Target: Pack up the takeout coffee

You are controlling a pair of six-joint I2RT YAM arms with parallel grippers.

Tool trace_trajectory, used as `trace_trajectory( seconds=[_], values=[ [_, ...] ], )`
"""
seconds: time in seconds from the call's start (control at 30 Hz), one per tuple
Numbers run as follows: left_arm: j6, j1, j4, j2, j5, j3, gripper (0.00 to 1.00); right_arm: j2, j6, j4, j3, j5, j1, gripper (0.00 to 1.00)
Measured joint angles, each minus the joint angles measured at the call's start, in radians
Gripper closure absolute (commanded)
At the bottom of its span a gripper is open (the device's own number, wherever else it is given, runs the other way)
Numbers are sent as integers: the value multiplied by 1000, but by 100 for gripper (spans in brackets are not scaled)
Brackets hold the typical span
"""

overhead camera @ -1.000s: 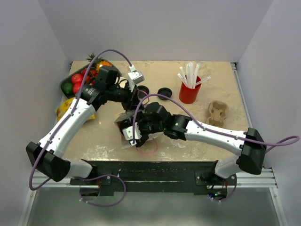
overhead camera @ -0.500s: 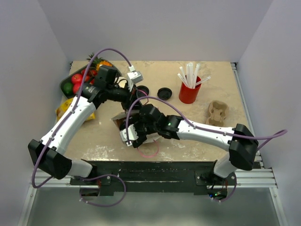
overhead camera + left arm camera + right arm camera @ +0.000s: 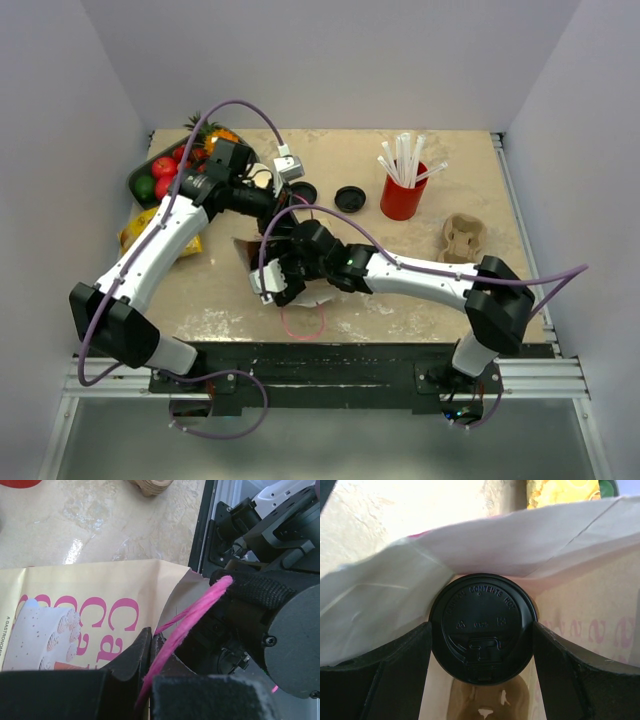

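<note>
Takeout coffee point(image 3: 482, 627), black lid on, gripped at both sides by right end effector point(image 3: 480, 666) inside paper bag point(image 3: 520, 545); bag's upper edge is clear of lid. Left end effector point(image 3: 151, 647) pinches pink handle point(image 3: 192, 615) at bag's rim.

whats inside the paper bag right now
The black lid sits in the paper bag's open mouth, gripped by the right gripper. The cup beneath is hidden by the lid, but part of the bag's inside shows below it.
</note>
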Motion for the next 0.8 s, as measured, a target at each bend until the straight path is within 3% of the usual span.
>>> trace_trajectory(
  seconds=[0.47,0.8],
  values=[
    [113,36,-111,60,58,76,100,43,-26,57,9,54,-17,100],
    [22,45,-50,54,83,47,100,73,-18,60,35,138,-18,100]
  ],
)
